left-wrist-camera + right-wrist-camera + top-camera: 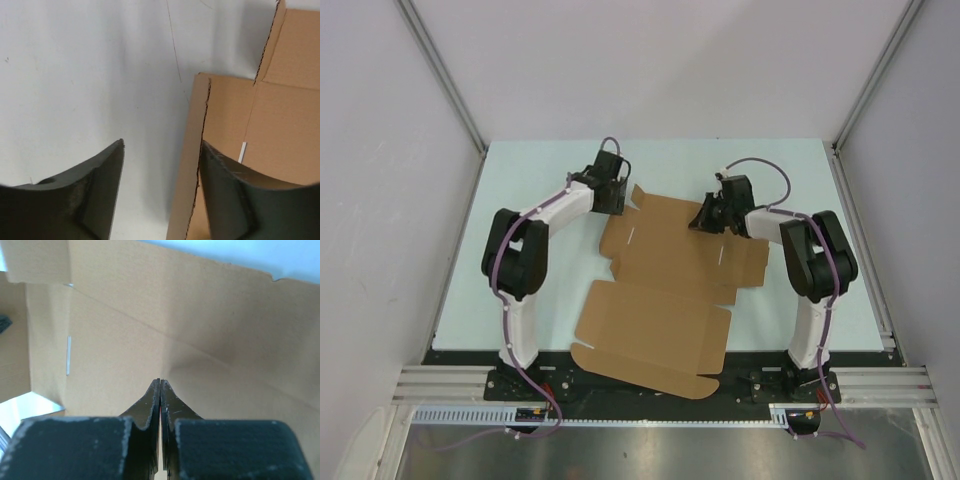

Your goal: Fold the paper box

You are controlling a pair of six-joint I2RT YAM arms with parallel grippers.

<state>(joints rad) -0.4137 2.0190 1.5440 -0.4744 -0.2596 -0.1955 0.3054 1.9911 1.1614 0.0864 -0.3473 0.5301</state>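
Robot cell, seen from the front: the paper box (655, 300) lies as a flat, unfolded brown sheet in the middle of the pale table (520, 180). Its long axis runs from the far side toward the arm bases, skewed slightly so the far end sits to the right and the near end to the left. The near flap juts past the table's edge, over the dark strip (460, 357) between the two arm bases.

The left gripper (617, 197) hovers at the sheet's far-left corner with its claw spread. In its wrist view one finger (90, 200) stands over bare table and the other over the cardboard's perforated edge.

The right gripper (708, 216) is over the far-right part of the sheet, its fingers (150, 405) pressed together at the tips, just above a soft crease in the cardboard. Whether any cardboard is pinched between them cannot be made out.

Both wrist views cut off most of the sheet. From above, each gripper's body hides the cardboard directly beneath it.
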